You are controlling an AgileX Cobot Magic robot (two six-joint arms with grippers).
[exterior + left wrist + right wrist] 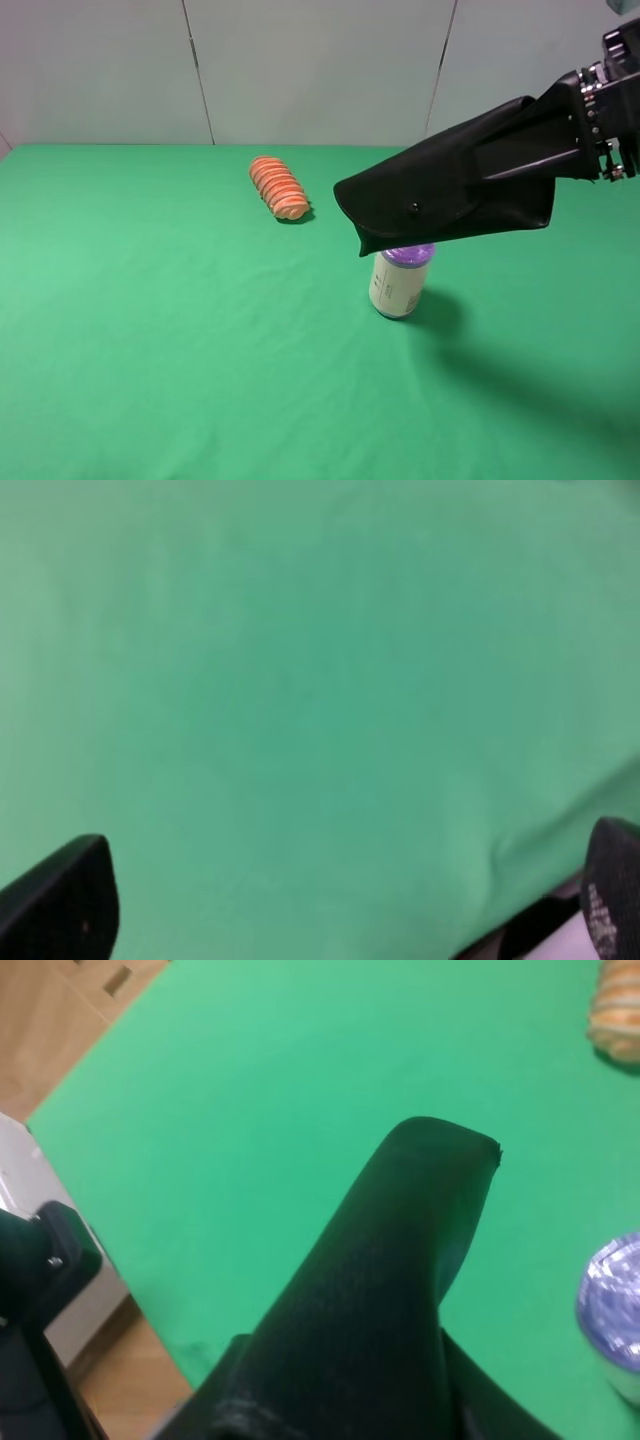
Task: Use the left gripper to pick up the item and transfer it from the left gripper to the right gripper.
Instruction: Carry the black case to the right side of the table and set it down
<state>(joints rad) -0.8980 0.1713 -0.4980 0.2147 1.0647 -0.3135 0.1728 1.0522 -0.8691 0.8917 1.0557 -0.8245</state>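
My left tool is outside the high view. Its own wrist camera shows it, as two black fingertips cut off at the picture's edge. They stand wide apart with mostly blurred green table between them.

My right tool enters the high view at the far right, its arm cut off by the frame. It is clamped on one end of the flat, oblong black leather-like glasses case. The case is held in the air and reaches left from the tool, flap and small snap showing.

In the high view its lower edge covers the top of the cream can with a purple top. The right wrist view shows that can beside the case, not under it. There, all black, case and tool fingers are hard to tell apart.

The orange ridged bread-like piece lies farther back and left, well apart.
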